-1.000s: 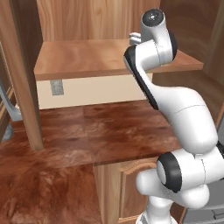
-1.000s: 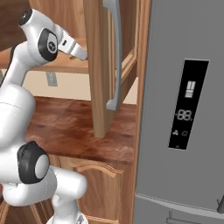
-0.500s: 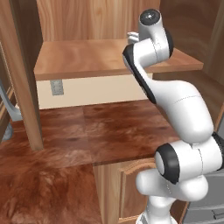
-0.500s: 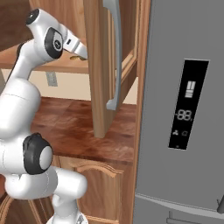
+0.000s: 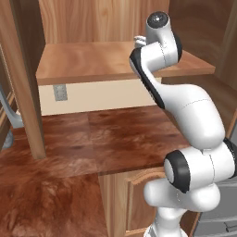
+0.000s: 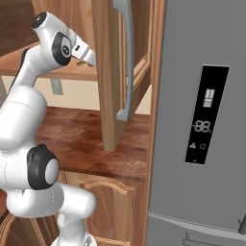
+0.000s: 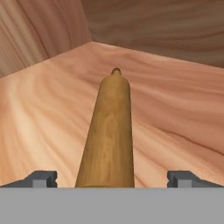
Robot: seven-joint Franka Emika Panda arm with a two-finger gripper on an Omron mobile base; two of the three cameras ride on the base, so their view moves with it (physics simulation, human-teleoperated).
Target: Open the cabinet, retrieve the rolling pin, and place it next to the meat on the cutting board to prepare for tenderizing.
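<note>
The cabinet stands open; its right door [image 6: 108,72] with the grey bar handle [image 6: 128,62] juts toward me, and the left door's edge [image 5: 25,78] shows in the left base view. My arm reaches over the cabinet's shelf [image 5: 92,62]. On the shelf floor lies the rolling pin [image 7: 111,131], a tan wooden cylinder pointing away from the hand, its far knob small at the top. My gripper [image 7: 113,178] is open, with a fingertip [image 7: 43,177] on either side of the pin's near end and clear gaps between the tips and the wood.
A grey refrigerator [image 6: 206,120] with a dark display fills the right side. The reddish-brown counter [image 5: 115,139] runs under the cabinet, with a wall outlet [image 5: 59,91] behind it. Base cabinets [image 6: 110,206] sit below. The cabinet's side wall [image 7: 30,35] is to the right of the pin.
The arm has stretched a little farther into the cabinet. The jaws have stayed open.
</note>
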